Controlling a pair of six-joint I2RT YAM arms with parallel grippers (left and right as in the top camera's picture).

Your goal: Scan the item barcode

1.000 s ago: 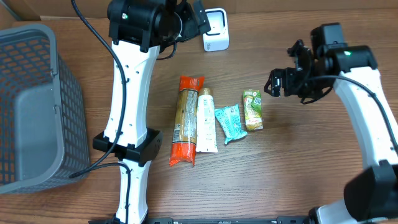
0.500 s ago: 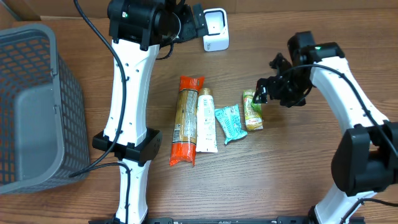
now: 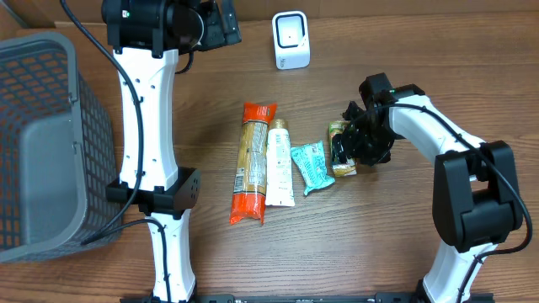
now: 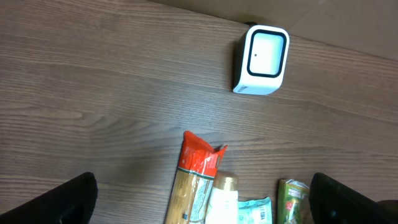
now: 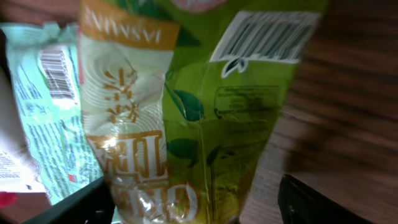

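Your right hand, fingers apart, sits astride the green packet, whose length runs near to far.

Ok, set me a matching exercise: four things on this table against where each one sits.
1 scanner
2 basket
3 orange packet
4 green packet

A under the right gripper
B left end of the packet row
C alone near the far edge of the table
D far left

Pairs: 1-C, 2-D, 3-B, 4-A
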